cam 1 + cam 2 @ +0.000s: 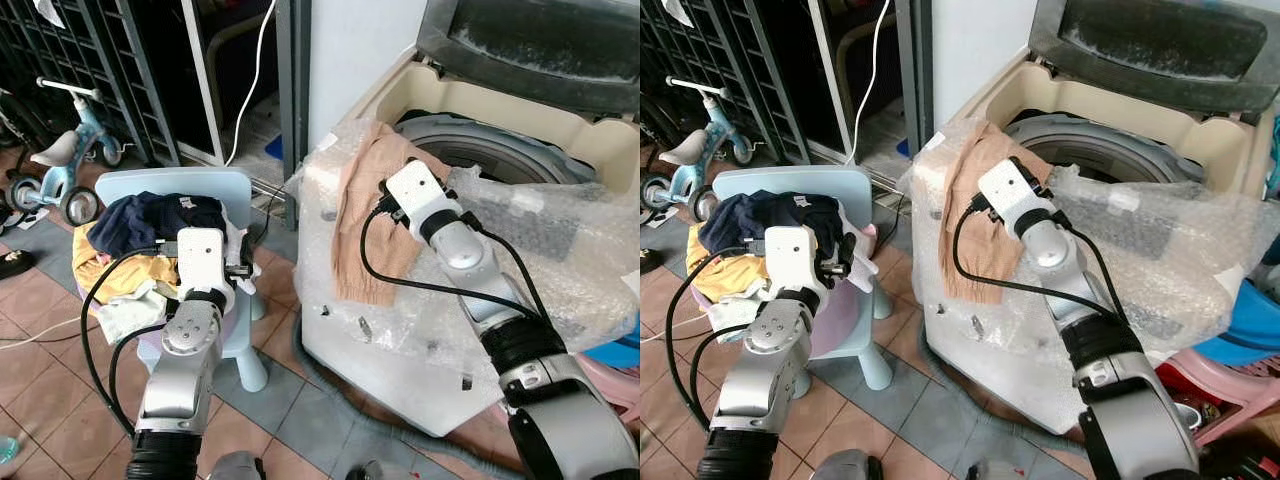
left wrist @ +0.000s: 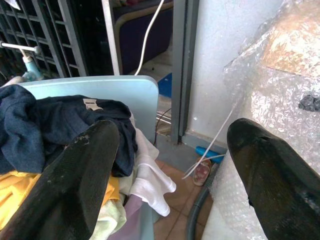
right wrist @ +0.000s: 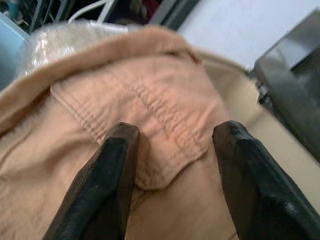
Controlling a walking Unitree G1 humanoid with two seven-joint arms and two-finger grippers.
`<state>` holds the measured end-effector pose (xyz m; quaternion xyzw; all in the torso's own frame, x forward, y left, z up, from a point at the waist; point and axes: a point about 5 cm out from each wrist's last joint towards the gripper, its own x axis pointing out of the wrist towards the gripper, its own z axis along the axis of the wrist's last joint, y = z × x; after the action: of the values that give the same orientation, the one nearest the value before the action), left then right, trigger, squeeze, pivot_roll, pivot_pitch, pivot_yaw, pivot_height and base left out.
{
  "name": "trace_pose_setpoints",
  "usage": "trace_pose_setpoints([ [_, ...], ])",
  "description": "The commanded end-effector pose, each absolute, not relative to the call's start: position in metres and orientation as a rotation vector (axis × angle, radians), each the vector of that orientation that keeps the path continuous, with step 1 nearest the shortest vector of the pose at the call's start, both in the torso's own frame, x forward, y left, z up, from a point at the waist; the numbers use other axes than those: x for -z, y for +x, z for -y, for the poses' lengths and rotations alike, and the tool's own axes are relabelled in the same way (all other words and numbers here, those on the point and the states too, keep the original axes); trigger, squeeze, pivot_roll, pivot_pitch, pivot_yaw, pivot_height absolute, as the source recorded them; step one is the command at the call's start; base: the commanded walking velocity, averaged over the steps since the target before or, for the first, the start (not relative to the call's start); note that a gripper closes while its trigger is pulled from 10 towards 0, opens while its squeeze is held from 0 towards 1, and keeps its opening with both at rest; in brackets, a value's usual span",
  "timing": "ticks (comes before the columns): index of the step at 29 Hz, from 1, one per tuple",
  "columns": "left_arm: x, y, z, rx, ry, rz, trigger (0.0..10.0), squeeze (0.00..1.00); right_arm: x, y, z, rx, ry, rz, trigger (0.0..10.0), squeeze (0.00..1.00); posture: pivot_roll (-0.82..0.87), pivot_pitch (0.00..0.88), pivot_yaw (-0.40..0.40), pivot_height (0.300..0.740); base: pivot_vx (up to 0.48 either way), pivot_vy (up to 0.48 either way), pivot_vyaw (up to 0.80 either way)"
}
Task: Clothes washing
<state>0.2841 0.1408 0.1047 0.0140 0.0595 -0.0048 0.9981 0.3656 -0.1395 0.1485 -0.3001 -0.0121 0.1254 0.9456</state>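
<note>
Both tools gape: right tool (image 3: 172, 137) over tan garment (image 1: 365, 215) on washer rim (image 1: 395, 95).

Tan garment (image 1: 368, 215), crumpled, draped over washer (image 1: 500, 130) front-left corner, hanging down the bubble-wrapped front; seam and pocket stitching visible in right wrist view. Washer top-loading, cream body, dark lid (image 1: 540, 45) raised upright at the back, grey drum rim (image 1: 480, 150) exposed, top edge and front covered in clear bubble wrap (image 1: 560, 260). Left of washer, well apart, clothes pile (image 1: 150, 250) on a pale blue chair (image 1: 215, 185): navy garment (image 1: 150, 220) on top with a small white label, yellow cloth (image 1: 110, 275) under it, white cloth (image 2: 150, 180) hanging off the chair's edge.
</note>
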Motion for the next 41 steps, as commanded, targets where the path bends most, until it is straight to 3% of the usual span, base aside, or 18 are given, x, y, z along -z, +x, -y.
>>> trace_pose_setpoints([
  [1,-0.108,0.285,-0.140,0.009,0.027,-0.107,10.0,0.00,-0.146,0.367,0.144,-0.236,-0.584,-0.016,0.0,1.00,-0.04,0.000,0.001,0.740,0.000,0.000,0.00],
  [5,-0.107,0.285,-0.140,0.009,0.027,-0.109,10.0,0.00,-0.140,0.365,0.146,-0.230,-0.574,-0.054,0.0,1.00,-0.04,0.000,-0.001,0.740,0.000,0.000,0.00],
  [6,-0.107,0.285,-0.140,0.008,0.027,-0.110,10.0,0.00,-0.137,0.365,0.147,-0.231,-0.560,-0.069,0.0,0.00,-0.04,0.000,-0.002,0.740,0.000,0.000,0.00],
  [29,-0.107,0.285,-0.140,0.002,0.031,-0.110,10.0,0.00,-0.145,0.370,0.154,-0.173,-0.459,-0.043,0.0,0.00,-0.04,0.000,-0.003,0.740,0.000,0.000,0.00],
  [41,-0.109,0.286,-0.141,0.006,0.026,-0.086,10.0,0.00,-0.230,0.398,0.188,0.004,-0.410,0.198,0.0,0.00,-0.05,0.000,-0.008,0.740,0.000,0.000,0.00],
])
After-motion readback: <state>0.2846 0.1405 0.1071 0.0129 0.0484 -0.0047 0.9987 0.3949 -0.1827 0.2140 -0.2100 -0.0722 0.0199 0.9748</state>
